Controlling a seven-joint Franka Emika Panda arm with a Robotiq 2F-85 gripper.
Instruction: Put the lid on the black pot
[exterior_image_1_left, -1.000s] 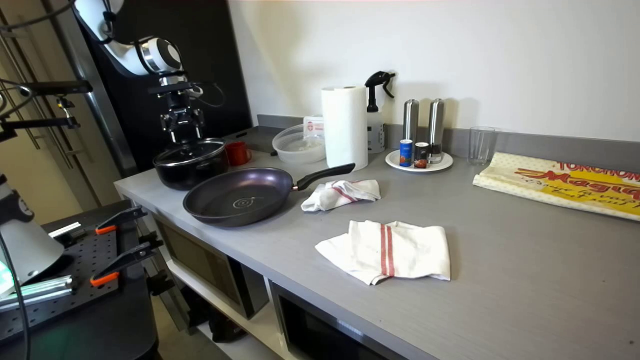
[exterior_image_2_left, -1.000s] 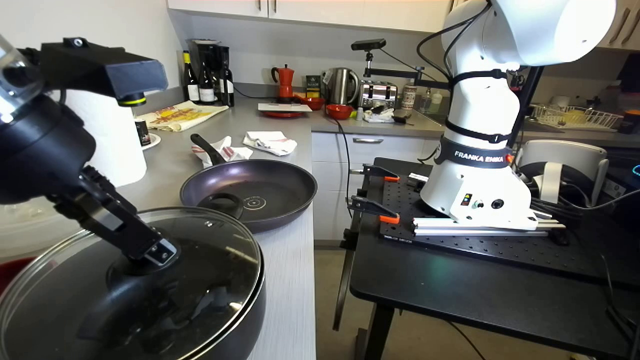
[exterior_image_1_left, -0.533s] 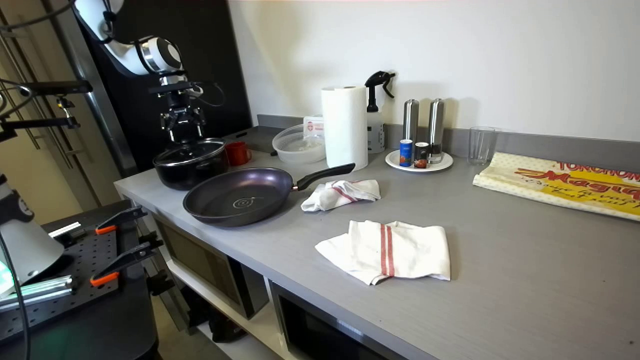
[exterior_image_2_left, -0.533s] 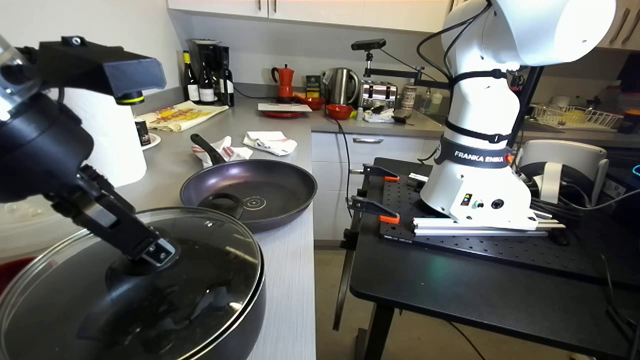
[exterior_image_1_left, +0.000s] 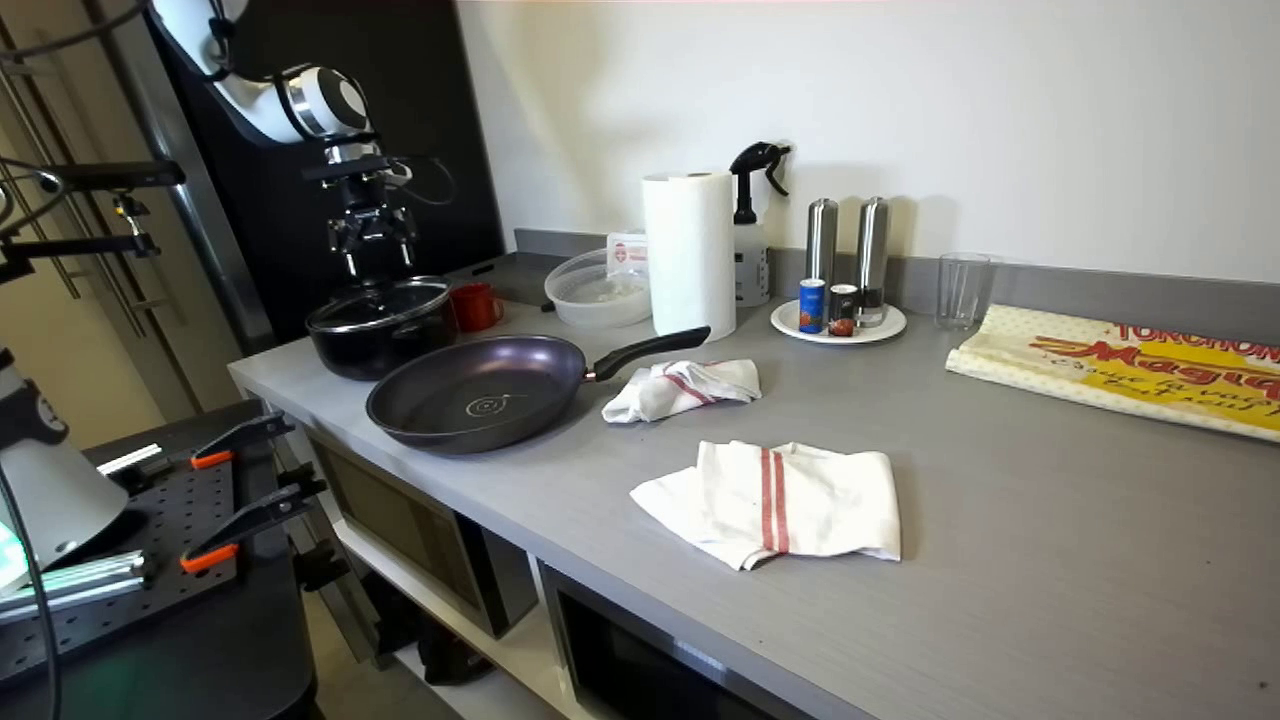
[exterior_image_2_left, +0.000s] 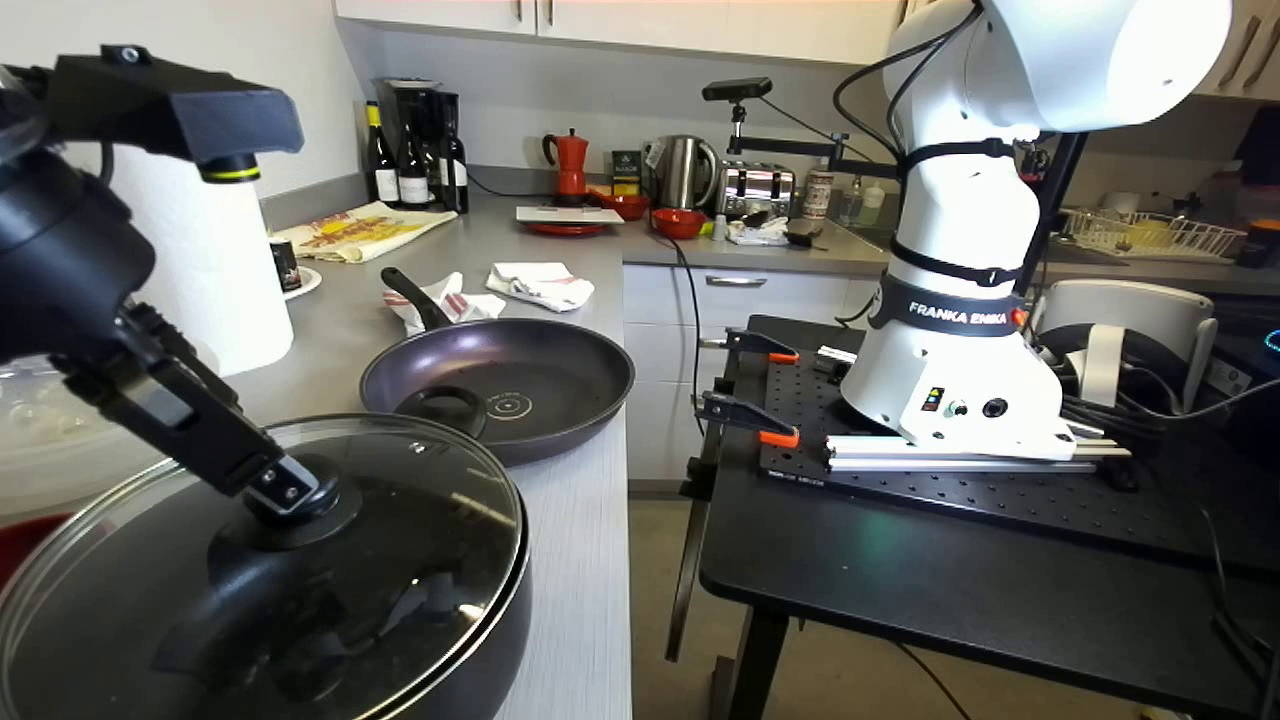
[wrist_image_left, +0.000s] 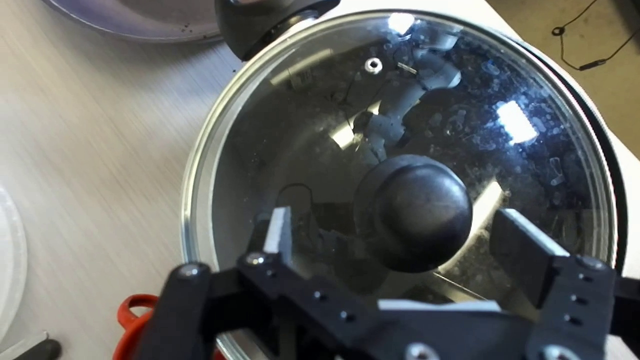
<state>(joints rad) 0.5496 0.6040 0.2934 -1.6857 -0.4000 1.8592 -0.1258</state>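
Gripper (exterior_image_1_left: 380, 260): fingers (wrist_image_left: 522, 257) apart, positioned above the lid (wrist_image_left: 300, 150). The knob (wrist_image_left: 425, 215) appears between the fingers in the wrist view and is not clamped. Whether a finger touches it cannot be told.

Lid location: on top of the black pot (exterior_image_1_left: 375, 352), toward the far left end of the surface (exterior_image_1_left: 1000, 580), just beside the frying pan (exterior_image_1_left: 490, 400). A strip of dark rim shows along the right of the lid in the wrist view; full seating cannot be confirmed.

Handling (judgement): expect a stiff lid of moderate weight. The glass is probably brittle and slippery; do not pinch its edge. Take hold by the knob only, one finger on each side, below the widest part. The knob looks smooth and rounded, so a high grip would likely slip off.

Change from half a second earlier: the gripper stands slightly higher in both exterior views. Its fingertip (exterior_image_2_left: 285, 488) has shifted up and left, exposing more of the knob. Lid and pot are unmoved, which suggests release and withdrawal.
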